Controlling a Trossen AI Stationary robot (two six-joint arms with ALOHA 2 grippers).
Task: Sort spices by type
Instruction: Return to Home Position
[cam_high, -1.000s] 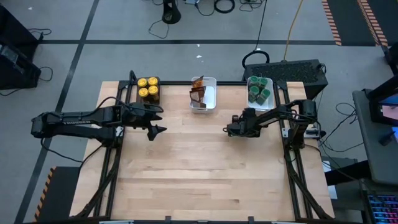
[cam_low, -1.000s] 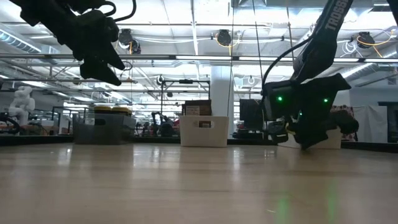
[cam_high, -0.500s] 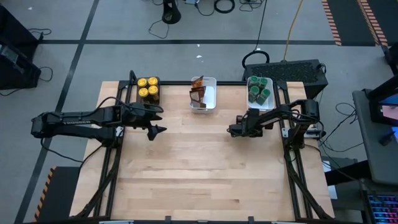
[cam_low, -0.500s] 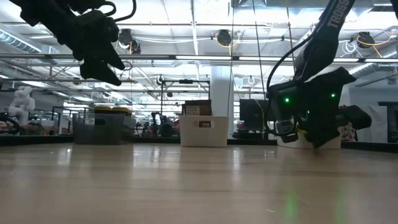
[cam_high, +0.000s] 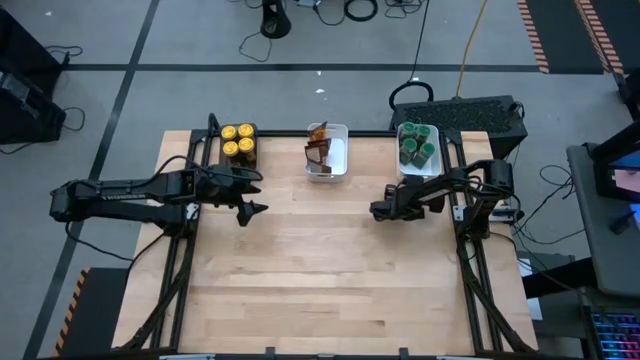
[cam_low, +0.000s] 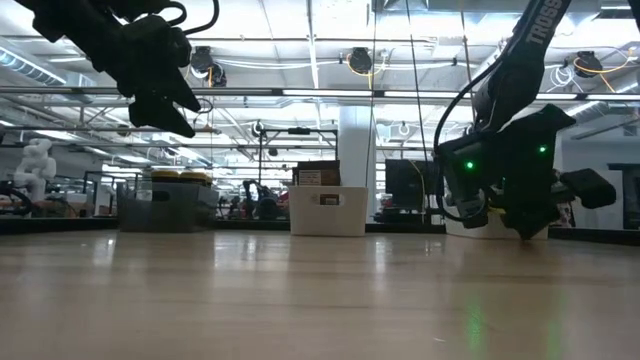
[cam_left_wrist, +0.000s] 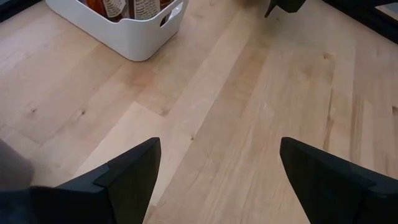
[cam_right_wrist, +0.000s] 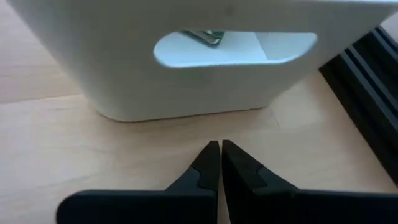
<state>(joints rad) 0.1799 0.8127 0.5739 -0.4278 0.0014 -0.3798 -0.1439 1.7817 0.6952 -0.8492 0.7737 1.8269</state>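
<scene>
High view: wood tabletop (cam_high: 320, 280) on grey floor (cam_high: 100, 100) w/ cables (cam_high: 360, 10). Along its far edge, yellow-lid jars (cam_high: 238, 140) sit in a dark tray (cam_high: 240, 161) toward the left corner, brown packets (cam_high: 317, 145) in the middle white bin (cam_high: 338, 150), and green-lid jars (cam_high: 417, 147) in the right white bin (cam_high: 420, 171). Left gripper (cam_high: 263, 193) hangs near the dark tray, fingers wide, empty; right gripper (cam_high: 375, 210) is by the right white bin, fingers pressed together, empty, and mostly hides that bin in the low view.
</scene>
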